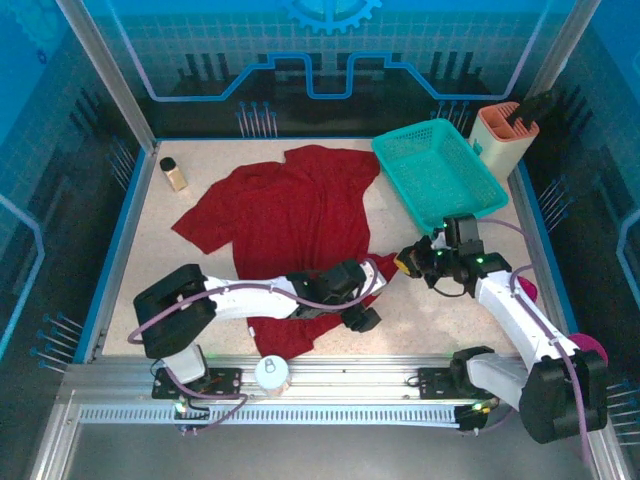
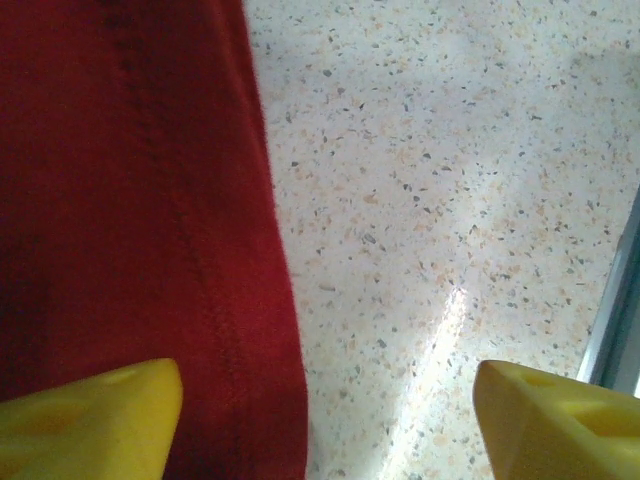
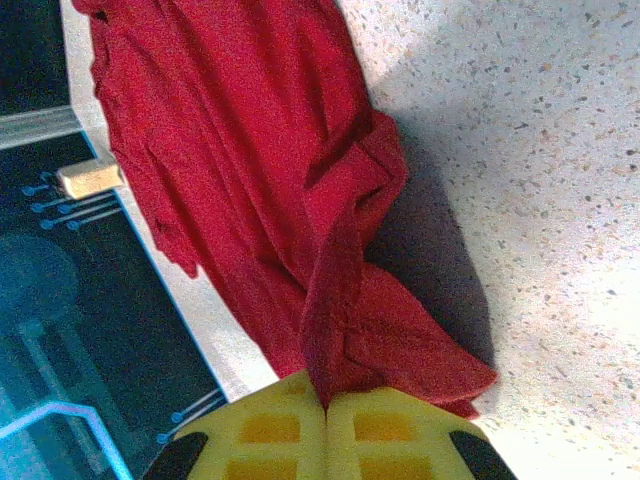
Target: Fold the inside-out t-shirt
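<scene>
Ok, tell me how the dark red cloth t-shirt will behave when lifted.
Probably floppy: the dark red cloth t-shirt bunches into deep folds where the right gripper pinches it. Lifted there, it would likely drape and trail instead of keeping shape. Slipping seems unlikely: the jaws are shut on it.

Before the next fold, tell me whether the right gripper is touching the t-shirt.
Touching. The right wrist view shows the right gripper shut, with a ridge of the dark red t-shirt pinched in its grip.
</scene>
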`<state>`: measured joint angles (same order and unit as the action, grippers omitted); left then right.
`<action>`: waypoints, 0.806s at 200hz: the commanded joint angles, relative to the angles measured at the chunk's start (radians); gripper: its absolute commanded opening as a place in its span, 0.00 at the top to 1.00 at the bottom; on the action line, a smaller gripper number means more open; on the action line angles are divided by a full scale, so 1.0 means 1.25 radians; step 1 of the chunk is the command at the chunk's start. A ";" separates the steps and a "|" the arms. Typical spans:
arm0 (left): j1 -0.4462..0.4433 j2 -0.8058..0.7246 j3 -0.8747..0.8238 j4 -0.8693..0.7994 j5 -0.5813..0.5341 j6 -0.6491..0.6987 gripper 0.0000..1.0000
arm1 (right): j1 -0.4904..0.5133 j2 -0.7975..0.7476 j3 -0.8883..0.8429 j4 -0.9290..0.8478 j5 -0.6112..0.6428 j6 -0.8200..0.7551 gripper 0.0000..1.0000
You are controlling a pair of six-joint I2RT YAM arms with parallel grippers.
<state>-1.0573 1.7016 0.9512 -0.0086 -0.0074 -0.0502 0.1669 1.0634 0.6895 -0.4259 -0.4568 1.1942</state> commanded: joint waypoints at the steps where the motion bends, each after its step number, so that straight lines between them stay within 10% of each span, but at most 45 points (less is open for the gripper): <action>1: -0.007 0.025 0.033 0.047 -0.023 -0.003 0.47 | -0.016 -0.023 0.027 0.025 -0.025 0.055 1.00; 66: -0.006 0.024 0.012 0.112 -0.033 -0.004 0.86 | -0.037 -0.028 0.050 0.011 -0.026 0.049 1.00; 84: -0.006 0.019 -0.014 0.143 -0.012 -0.009 0.80 | -0.041 -0.033 0.054 0.009 -0.027 0.053 1.00; 107: -0.006 0.017 -0.028 0.175 -0.027 -0.036 0.30 | -0.041 -0.039 0.060 0.004 -0.026 0.055 1.00; 135: -0.006 0.050 -0.003 0.160 -0.048 -0.056 0.32 | -0.041 -0.042 0.074 -0.006 -0.023 0.055 1.00; 161: -0.006 0.085 0.025 0.146 -0.079 -0.080 0.54 | -0.041 -0.047 0.084 -0.014 -0.020 0.055 1.00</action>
<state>-1.0599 1.7622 0.9413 0.1703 -0.0612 -0.1165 0.1295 1.0264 0.7551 -0.4225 -0.4759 1.2537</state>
